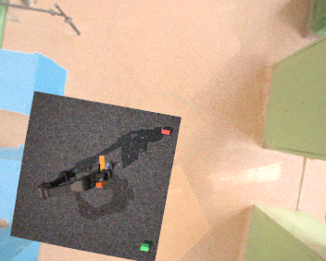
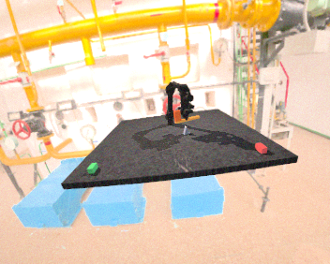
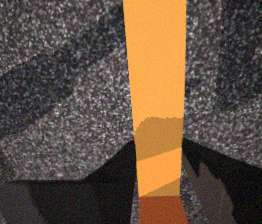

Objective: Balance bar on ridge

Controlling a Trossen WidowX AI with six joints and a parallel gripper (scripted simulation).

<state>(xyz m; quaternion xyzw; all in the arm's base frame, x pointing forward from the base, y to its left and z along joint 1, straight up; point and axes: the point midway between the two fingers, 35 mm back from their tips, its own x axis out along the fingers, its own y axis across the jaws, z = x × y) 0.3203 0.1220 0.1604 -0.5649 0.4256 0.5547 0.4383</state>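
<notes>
The orange bar [image 1: 102, 161] [image 2: 194, 118] [image 3: 157, 65] has a darker red-orange block [image 1: 99, 184] [image 2: 177, 116] [image 3: 161, 211] at one end. My gripper [image 1: 101, 174] [image 2: 186, 117] [image 3: 156, 144] is shut on the bar near its block end, and the long plain part reaches out beyond the fingers. The bar is held above the dark table. The ridge [image 1: 108, 166] [image 2: 186, 130] is a small pale grey-blue piece standing on the table. It lies just beside the bar in the top view, and I cannot make it out in the wrist view.
A red block [image 1: 166, 131] [image 2: 261, 148] and a green block [image 1: 144, 246] [image 2: 92, 168] lie far apart near edges of the dark table [image 1: 49, 116] [image 2: 214, 164]. Shadows of the arm fall across the table around the ridge.
</notes>
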